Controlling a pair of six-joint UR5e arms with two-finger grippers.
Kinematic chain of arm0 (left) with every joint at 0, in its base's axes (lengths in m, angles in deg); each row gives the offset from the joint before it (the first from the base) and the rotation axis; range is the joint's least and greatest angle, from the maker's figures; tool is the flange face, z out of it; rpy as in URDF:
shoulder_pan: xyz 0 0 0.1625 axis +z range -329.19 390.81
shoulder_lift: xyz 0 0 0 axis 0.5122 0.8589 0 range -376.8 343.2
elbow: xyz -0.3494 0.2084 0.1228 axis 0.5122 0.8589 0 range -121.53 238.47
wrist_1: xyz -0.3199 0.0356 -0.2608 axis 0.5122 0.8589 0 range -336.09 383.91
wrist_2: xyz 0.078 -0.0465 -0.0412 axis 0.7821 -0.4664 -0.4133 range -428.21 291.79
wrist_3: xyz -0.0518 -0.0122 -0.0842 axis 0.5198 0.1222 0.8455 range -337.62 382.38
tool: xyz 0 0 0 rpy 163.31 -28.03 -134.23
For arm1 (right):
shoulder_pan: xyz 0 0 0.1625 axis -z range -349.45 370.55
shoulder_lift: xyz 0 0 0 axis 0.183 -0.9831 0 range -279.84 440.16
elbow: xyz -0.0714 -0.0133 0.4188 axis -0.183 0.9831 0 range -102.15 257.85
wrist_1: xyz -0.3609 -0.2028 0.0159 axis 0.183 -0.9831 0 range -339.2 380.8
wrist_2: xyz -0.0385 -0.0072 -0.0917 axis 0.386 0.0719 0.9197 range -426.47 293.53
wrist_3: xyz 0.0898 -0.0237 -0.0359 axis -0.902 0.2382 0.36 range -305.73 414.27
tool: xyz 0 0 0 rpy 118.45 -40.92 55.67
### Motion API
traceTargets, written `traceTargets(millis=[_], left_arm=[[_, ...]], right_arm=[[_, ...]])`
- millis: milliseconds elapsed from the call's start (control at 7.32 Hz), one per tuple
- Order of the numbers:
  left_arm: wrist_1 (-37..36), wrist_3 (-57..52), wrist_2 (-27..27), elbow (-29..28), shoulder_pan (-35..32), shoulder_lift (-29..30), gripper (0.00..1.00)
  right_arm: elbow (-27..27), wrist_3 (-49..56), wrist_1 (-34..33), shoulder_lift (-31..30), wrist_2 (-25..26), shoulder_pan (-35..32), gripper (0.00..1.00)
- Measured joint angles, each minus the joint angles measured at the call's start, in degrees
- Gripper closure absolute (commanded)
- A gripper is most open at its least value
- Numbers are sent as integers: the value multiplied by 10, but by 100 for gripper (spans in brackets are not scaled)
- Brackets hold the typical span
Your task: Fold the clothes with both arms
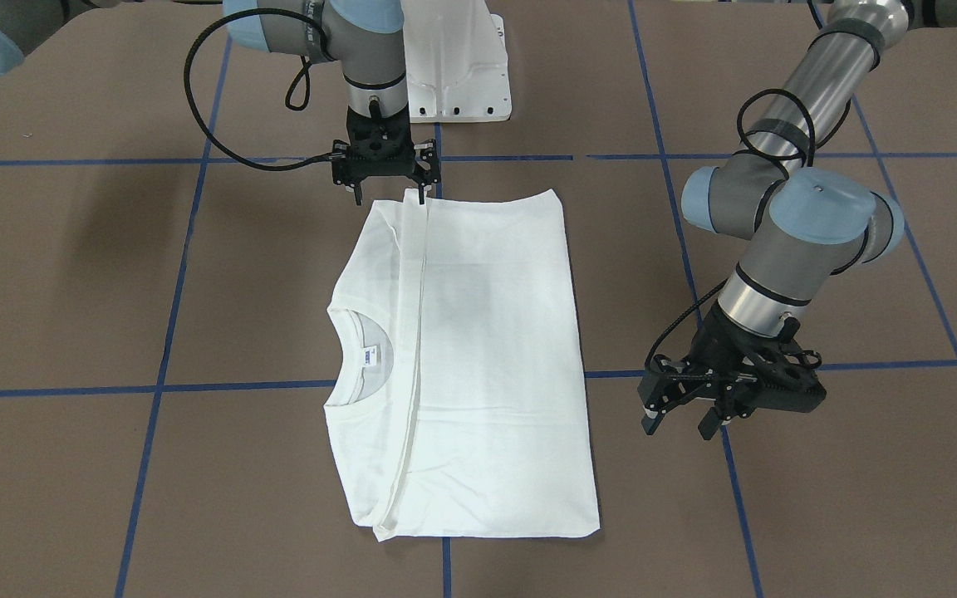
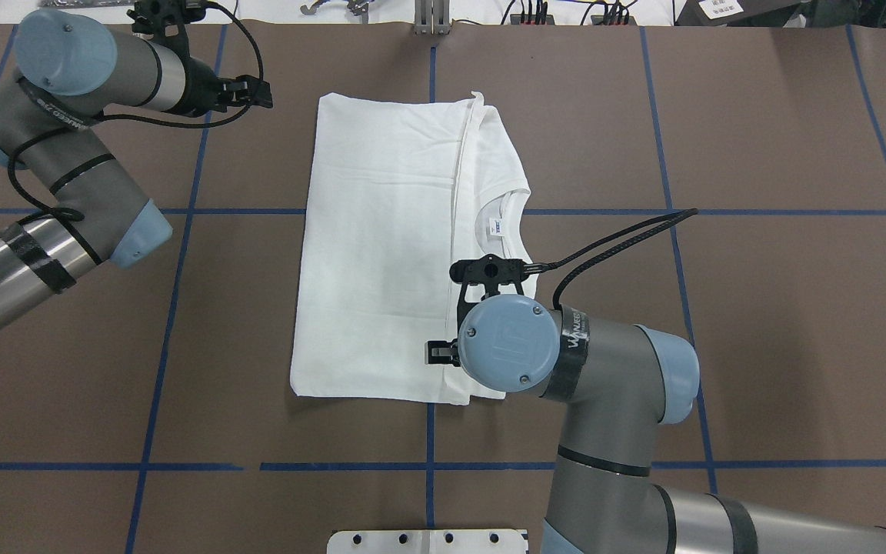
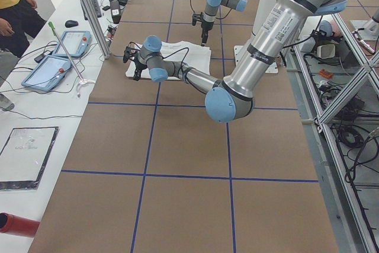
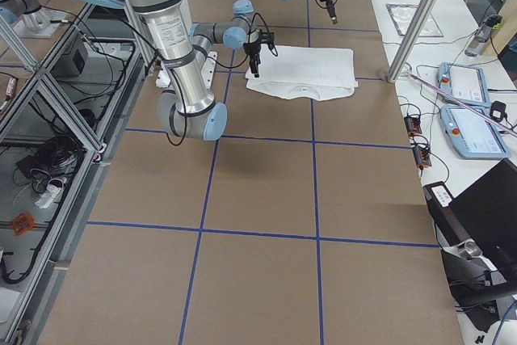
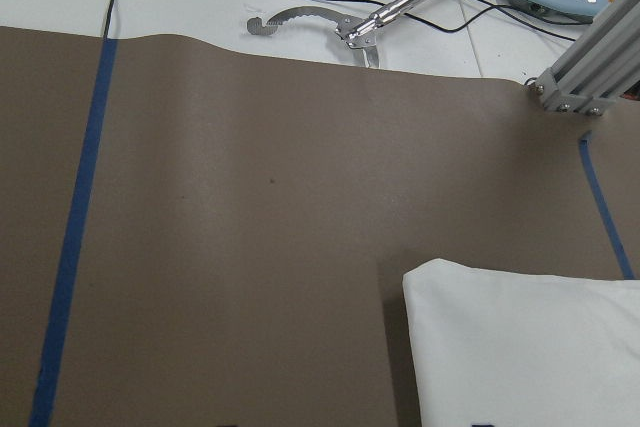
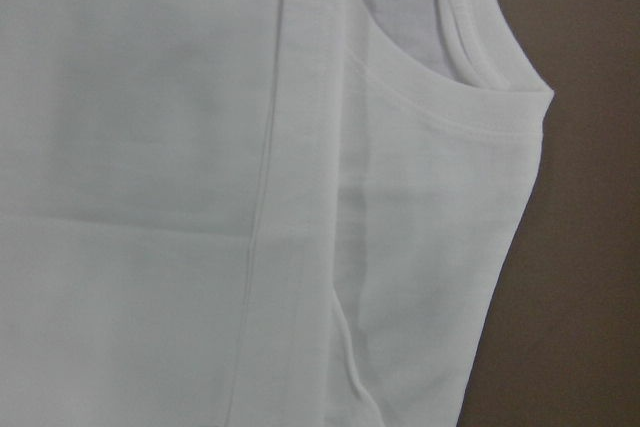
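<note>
Left arm [image 2: 89,185] bent at elbow, left gripper [image 1: 679,425] low at far left, tilted, jaws apart, empty. Right gripper [image 1: 390,196] pointing straight down at near side, jaws spread, empty.

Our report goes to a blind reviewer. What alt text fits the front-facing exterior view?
A white shirt lies folded on a brown table with blue tape lines, collar showing. The right claw, open, sits at the shirt's edge nearest the robot; the left claw, open, is off to one side, clear of the cloth.
</note>
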Motion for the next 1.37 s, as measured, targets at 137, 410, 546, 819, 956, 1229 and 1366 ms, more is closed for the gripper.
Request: traceTargets(millis=[137,410,546,819,956,1229,1366], left_arm=[[0,-1,-1,6,0,-4,16],[0,1,0,19,0,-14,16],[0,1,0,28,-1,-22,16],[0,2,1,37,-1,-30,16],[0,3,1,38,-1,-31,16],[0,3,0,39,-1,-32,15],[0,4,0,39,-1,-32,14]], right_arm=[[17,59,-9,8,-12,3,0],[50,110,-16,30,-42,5,0],[77,116,-17,50,-49,6,0],[103,122,-18,58,-53,6,0],[96,126,-18,43,-54,6,0],[32,155,-25,-21,-53,1,0],[-19,187,-42,-61,-53,-9,0]])
